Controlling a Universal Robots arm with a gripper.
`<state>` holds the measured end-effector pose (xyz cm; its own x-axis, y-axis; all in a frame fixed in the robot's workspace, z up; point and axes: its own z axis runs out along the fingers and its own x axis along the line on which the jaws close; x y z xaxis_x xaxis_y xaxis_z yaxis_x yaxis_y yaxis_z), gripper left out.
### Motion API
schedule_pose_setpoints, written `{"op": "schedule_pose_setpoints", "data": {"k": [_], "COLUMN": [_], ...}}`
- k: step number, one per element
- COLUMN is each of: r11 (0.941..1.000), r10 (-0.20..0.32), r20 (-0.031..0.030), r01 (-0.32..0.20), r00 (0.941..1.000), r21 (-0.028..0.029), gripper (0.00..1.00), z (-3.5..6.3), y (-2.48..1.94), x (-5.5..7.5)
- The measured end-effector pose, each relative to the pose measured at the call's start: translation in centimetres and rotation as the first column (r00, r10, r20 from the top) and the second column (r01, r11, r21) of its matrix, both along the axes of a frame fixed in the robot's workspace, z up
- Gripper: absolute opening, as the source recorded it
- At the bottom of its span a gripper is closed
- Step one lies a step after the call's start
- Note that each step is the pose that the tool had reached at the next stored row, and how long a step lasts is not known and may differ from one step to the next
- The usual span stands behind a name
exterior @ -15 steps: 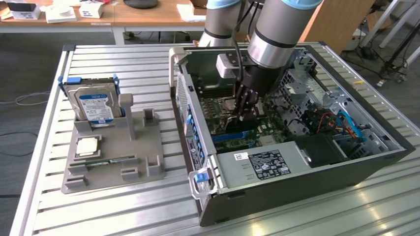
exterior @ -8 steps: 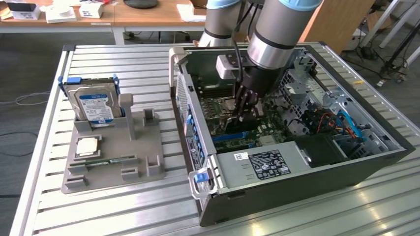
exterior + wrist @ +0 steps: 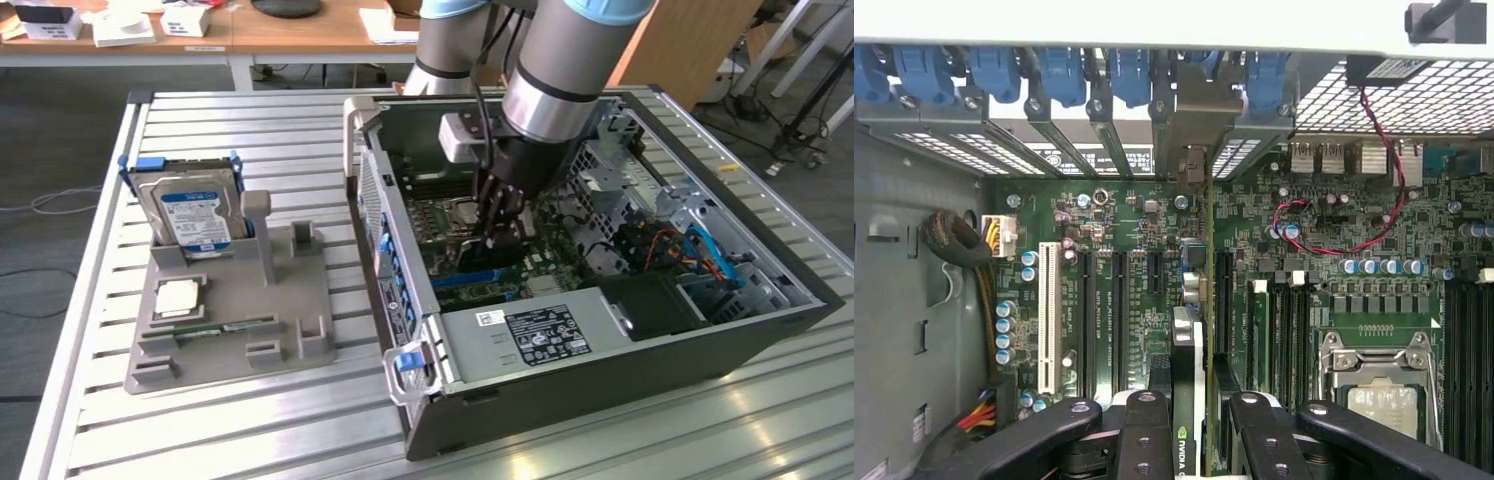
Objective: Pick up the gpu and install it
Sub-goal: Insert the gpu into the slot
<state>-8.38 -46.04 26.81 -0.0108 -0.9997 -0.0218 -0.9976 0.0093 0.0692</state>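
My gripper (image 3: 499, 222) is down inside the open computer case (image 3: 400, 250), over the motherboard (image 3: 441, 215). It is shut on the gpu (image 3: 1192, 300), which the wrist view shows edge-on as a thin green card with a black cooler between the black fingers (image 3: 1144, 435). The card stands upright over the expansion slots (image 3: 1119, 300), and its silver end bracket (image 3: 1194, 120) sits against the case's rear slot openings. In the exterior view the gpu (image 3: 481, 262) is a dark shape just under the fingertips. How deep the card sits in its slot I cannot tell.
A grey parts holder (image 3: 227, 300) stands on the slatted table at the exterior view's left, holding a hard drive (image 3: 194, 212), a processor (image 3: 178, 298) and a memory stick (image 3: 214, 328). Inside the case are the power supply (image 3: 534, 335), blue clips (image 3: 1064, 75), red wires (image 3: 1324, 240) and the CPU socket (image 3: 1379, 385).
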Motion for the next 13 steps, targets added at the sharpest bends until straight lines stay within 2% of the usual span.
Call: {"op": "schedule_pose_setpoints", "data": {"k": [13], "r11": [1.0], "r10": [0.0], "r20": [-0.0002], "r01": [0.0], "r00": [1.0], "r21": [-0.0002], "gripper": [0.27], "z": [-0.2], "y": [0.0], "x": [-0.03]}}
